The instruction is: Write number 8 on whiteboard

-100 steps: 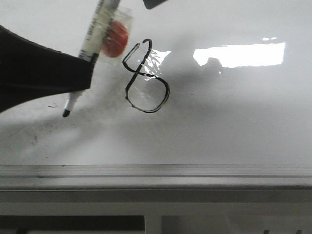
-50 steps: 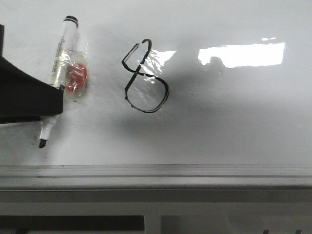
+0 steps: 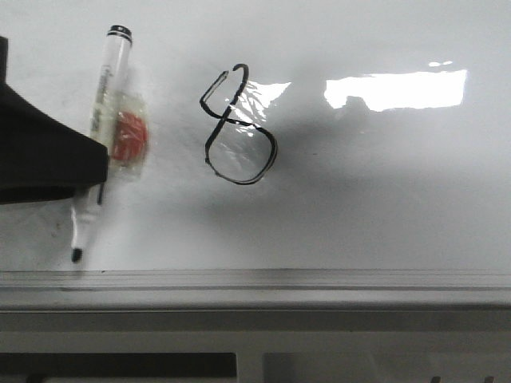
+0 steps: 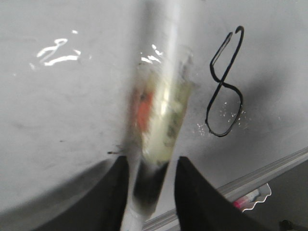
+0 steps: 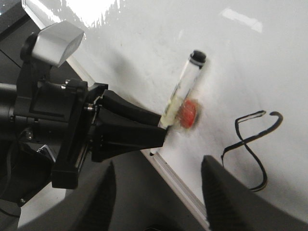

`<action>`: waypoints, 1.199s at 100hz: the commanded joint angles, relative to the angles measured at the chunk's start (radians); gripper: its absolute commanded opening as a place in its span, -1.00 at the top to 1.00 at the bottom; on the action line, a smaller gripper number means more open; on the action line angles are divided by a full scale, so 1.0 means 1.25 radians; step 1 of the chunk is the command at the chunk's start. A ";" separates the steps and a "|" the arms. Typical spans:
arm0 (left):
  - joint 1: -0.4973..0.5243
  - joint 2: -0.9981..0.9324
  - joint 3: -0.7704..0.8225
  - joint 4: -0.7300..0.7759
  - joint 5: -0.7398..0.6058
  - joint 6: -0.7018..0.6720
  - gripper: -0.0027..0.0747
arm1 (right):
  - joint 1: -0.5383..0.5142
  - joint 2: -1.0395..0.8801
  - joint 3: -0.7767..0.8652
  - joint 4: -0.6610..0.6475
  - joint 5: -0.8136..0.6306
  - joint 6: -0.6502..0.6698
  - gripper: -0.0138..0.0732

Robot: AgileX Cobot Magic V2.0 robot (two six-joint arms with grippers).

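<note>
The number 8 is drawn in black on the whiteboard; it also shows in the left wrist view and the right wrist view. A white marker with an orange piece taped to it lies against the board, tip towards the grey edge rail. My left gripper sits round its lower barrel. In the left wrist view the jaws stand apart, with a gap beside the blurred marker. My right gripper is open and empty, above the rail.
Bright window glare lies on the board to the right of the 8. Past the rail is a dark drop with a small pink item. The left arm's black body fills the left of the right wrist view.
The marker came down from a tilted, raised pose to lie along the board left of the 8. Its tip then slid closer to the rail. The left gripper drew back to the left.
</note>
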 commanded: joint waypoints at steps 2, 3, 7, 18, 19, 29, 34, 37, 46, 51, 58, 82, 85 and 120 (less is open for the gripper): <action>0.001 -0.008 -0.026 -0.006 -0.053 -0.009 -0.06 | -0.003 -0.019 -0.026 0.002 -0.041 -0.006 -0.11; 0.001 -0.008 -0.026 -0.008 -0.053 -0.009 -0.08 | -0.003 -0.019 -0.026 0.002 -0.041 -0.006 -0.11; 0.001 -0.008 -0.026 -0.013 -0.053 -0.009 -0.15 | -0.003 -0.019 -0.026 0.002 -0.041 -0.006 -0.11; 0.001 -0.009 -0.026 -0.023 -0.069 -0.009 -0.17 | -0.003 -0.019 -0.026 0.002 -0.041 -0.006 -0.11; 0.001 -0.009 -0.026 -0.023 -0.072 -0.009 -0.17 | -0.003 -0.019 -0.026 0.000 -0.041 -0.006 -0.11; 0.001 -0.009 -0.026 -0.023 -0.077 -0.009 -0.16 | -0.003 -0.019 -0.026 -0.013 -0.041 -0.006 -0.10; 0.001 -0.009 -0.026 -0.023 -0.077 -0.009 -0.16 | -0.003 -0.019 -0.026 -0.022 -0.041 -0.006 -0.02; 0.001 -0.011 -0.026 -0.023 -0.077 -0.009 -0.16 | -0.003 -0.019 -0.026 -0.025 -0.041 -0.006 0.07; 0.001 -0.029 -0.026 -0.022 -0.077 -0.002 -0.13 | -0.003 -0.027 -0.026 -0.052 -0.041 -0.006 0.46; 0.001 -0.048 -0.026 -0.013 -0.079 0.006 -0.04 | -0.003 -0.037 -0.024 -0.071 -0.041 -0.006 0.71; 0.001 -0.085 -0.026 0.016 -0.083 0.022 0.28 | -0.003 -0.062 -0.023 -0.103 -0.047 -0.006 0.83; 0.001 -0.246 -0.015 0.067 -0.109 0.151 0.98 | -0.003 -0.218 0.124 -0.263 -0.245 -0.006 0.83; 0.001 -0.271 -0.006 0.067 -0.115 0.151 0.98 | -0.003 -0.245 0.157 -0.273 -0.283 -0.006 0.82; 0.001 -0.517 0.176 0.083 -0.174 0.169 0.98 | -0.003 -0.589 0.554 -0.309 -0.507 -0.018 0.83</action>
